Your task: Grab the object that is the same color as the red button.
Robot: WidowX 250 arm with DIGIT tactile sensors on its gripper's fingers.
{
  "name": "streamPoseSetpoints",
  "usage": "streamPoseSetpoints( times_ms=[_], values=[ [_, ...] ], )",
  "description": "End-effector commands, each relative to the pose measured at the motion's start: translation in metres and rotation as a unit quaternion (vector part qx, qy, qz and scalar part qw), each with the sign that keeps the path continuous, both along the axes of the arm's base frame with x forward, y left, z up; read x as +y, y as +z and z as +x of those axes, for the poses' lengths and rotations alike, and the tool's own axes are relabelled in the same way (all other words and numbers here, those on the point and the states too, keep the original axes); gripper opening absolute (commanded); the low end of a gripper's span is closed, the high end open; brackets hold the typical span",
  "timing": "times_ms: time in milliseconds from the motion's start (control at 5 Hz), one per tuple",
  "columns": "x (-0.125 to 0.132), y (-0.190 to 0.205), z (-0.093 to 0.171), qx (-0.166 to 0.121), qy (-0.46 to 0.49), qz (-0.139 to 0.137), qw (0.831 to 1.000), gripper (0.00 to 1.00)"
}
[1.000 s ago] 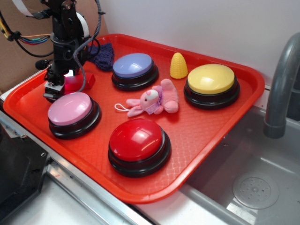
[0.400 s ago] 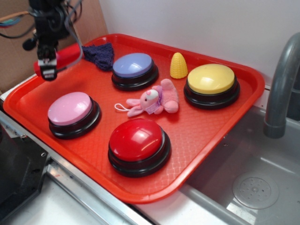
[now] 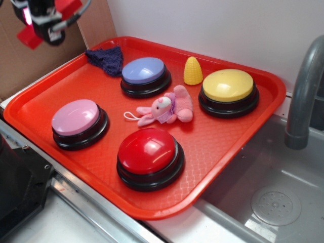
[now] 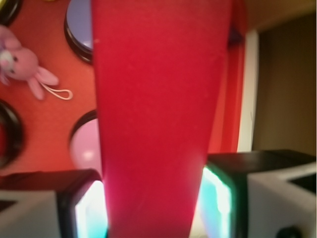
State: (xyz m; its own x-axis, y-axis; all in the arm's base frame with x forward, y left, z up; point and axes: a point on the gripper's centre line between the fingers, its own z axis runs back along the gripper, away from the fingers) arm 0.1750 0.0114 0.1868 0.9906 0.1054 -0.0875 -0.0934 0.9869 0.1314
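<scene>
My gripper (image 3: 40, 23) is high at the top left of the exterior view, above the tray's far-left corner. It is shut on the small red block (image 3: 29, 36), which sticks out both sides of the fingers. In the wrist view the red block (image 4: 158, 114) fills the middle, clamped between the two pads (image 4: 91, 213). The red button (image 3: 149, 152), a glossy dome on a black base, sits at the front of the red tray (image 3: 238, 126).
On the tray stand a pink button (image 3: 78, 119), a blue button (image 3: 144, 73) and a yellow button (image 3: 228, 88). A pink plush bunny (image 3: 164, 109), a yellow corn toy (image 3: 192, 71) and a dark blue cloth (image 3: 106, 56) lie among them. A grey faucet (image 3: 304, 86) and sink are at right.
The gripper has risen from the tray's left side, beside the pink button, carrying the red block up and to the left, well clear of the tray.
</scene>
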Motion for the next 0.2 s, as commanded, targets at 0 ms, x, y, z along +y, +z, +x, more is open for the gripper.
streamPoseSetpoints(
  times_ms=[0],
  values=[
    [-0.0255,0.0244,0.0246,-0.023,-0.033,-0.026,0.999,0.00]
  ],
)
